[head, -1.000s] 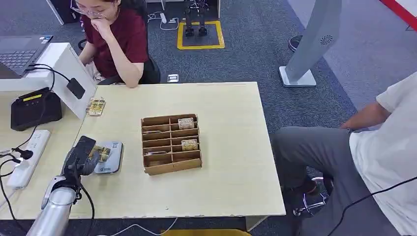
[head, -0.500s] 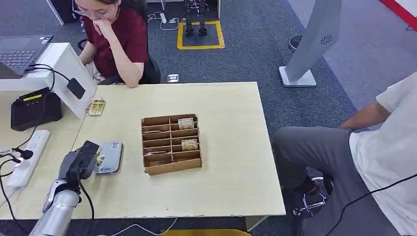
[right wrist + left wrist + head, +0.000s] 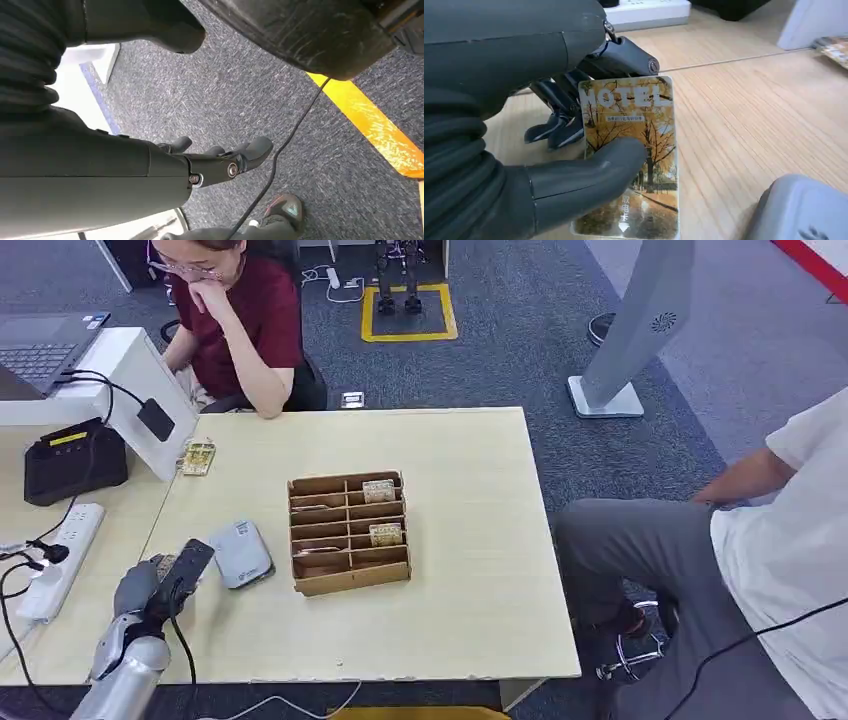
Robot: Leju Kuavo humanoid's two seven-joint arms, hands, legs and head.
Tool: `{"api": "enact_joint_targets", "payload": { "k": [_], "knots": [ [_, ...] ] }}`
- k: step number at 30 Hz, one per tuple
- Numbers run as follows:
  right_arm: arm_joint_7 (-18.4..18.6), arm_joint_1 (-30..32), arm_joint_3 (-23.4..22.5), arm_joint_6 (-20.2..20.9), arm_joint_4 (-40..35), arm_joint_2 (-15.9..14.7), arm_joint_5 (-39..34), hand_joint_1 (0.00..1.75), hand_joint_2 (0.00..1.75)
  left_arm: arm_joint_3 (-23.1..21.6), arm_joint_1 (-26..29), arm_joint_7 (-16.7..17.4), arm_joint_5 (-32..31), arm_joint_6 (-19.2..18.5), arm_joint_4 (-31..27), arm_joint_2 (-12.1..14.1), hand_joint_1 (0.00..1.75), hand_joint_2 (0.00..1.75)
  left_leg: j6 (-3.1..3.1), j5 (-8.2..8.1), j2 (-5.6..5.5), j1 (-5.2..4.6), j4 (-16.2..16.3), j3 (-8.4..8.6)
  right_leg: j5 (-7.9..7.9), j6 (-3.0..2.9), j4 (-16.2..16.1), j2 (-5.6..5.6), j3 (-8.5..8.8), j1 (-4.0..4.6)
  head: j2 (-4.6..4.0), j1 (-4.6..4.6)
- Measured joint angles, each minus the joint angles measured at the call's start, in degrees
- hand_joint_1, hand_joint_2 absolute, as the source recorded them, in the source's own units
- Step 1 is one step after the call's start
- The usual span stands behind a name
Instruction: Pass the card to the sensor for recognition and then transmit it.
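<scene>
The card [image 3: 631,150] bears orange-gold autumn trees with white lettering; the left hand [image 3: 524,125] gripping it is dark grey, its fingers [image 3: 554,131] near black. The sensor [image 3: 240,553] at 2 o'clock of that hand is pale grey. The bench [image 3: 470,500] is pale wood, the divided box [image 3: 348,532] brown cardboard. Blue-grey carpet [image 3: 520,340] carries a yellow square outline [image 3: 407,312] at 12 o'clock. The right hand [image 3: 210,160] is dark grey over carpet with a yellow stripe [image 3: 370,125]

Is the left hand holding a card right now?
Yes, the left hand pinches the hotel card under its thumb.
</scene>
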Motion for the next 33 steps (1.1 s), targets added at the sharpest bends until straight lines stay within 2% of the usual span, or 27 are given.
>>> {"api": "enact_joint_targets", "payload": {
  "k": [8, 10, 14, 17, 20, 24, 27, 33],
  "knots": [
    [-0.2, -0.04, 0.0, 0.0, 0.0, 0.0, -0.02, 0.0, 1.75, 0.0, -0.09, -0.81, 0.35, -1.07, 0.2, -0.81, 1.75, 1.75, 0.0, 0.0, -0.01, -0.01, 0.0, 0.02, 0.01, 0.0, 0.0, -0.01, 0.02, -0.01, 0.0, -0.04],
    [-0.24, -0.02, 0.0, 0.0, 0.0, 0.0, -0.02, 0.0, 1.75, 0.0, -0.17, -1.91, 2.02, -2.39, 0.18, -1.01, 1.75, 1.75, 0.0, 0.01, 0.0, -0.01, 0.0, 0.04, 0.01, 0.0, 0.0, 0.0, 0.02, -0.01, 0.0, -0.04],
    [-0.42, -0.04, 0.0, -0.22, 0.0, 0.0, 0.02, 0.0, 1.75, 0.74, -0.34, -8.72, 16.34, -12.29, -3.37, -2.27, 1.75, 1.75, -0.05, 0.09, -0.1, 0.0, 0.0, 0.02, 0.01, -0.01, 0.0, -0.1, 0.02, 0.0, 0.0, -0.04],
    [-0.39, -0.1, 0.0, -0.46, 0.02, 0.0, 0.24, 0.0, 1.75, 0.79, -0.51, -8.57, 23.22, -14.43, -7.88, -3.5, 1.75, 1.75, -0.06, 0.14, -0.08, 0.03, 0.01, -0.07, 0.13, -0.18, 0.01, -0.1, -0.1, 0.03, 0.0, 0.0],
    [-0.26, -0.16, 0.0, -0.44, 0.02, 0.0, 0.65, 0.0, 1.75, 0.79, -2.74, -8.28, 26.6, -12.97, -12.15, -4.02, 1.75, 1.75, -0.06, 0.19, -0.03, 0.03, 0.02, -0.14, 0.22, -0.11, 0.02, -0.03, -0.2, 0.04, 0.0, -0.04],
    [0.02, -0.6, 0.0, 0.24, 0.0, 0.0, 2.38, 0.0, 1.75, 0.79, -7.08, -12.04, 27.41, -6.09, -15.34, -4.89, 1.75, 1.75, -0.1, 0.25, -0.05, 0.03, 0.03, -0.16, 0.25, -0.11, 0.03, -0.06, -0.2, 0.04, 0.0, -0.04],
    [0.24, -1.02, 0.0, 0.66, 0.0, 0.0, 3.3, 0.0, 1.75, 0.63, -10.34, -13.9, 26.34, -2.9, -16.79, -5.38, 1.75, 1.75, -0.11, 0.25, -0.04, 0.03, 0.03, -0.16, 0.27, -0.13, 0.03, -0.04, -0.22, 0.04, 0.0, -0.04],
    [0.26, -1.31, 0.0, 0.68, 0.0, 0.0, 3.34, 0.0, 1.75, 0.0, -13.21, -13.92, 25.86, -1.97, -18.14, -5.84, 1.75, 1.75, -0.11, 0.25, -0.01, 0.03, 0.03, -0.15, 0.27, -0.14, 0.04, 0.0, -0.23, 0.04, 0.0, -0.04]
  ]
}}
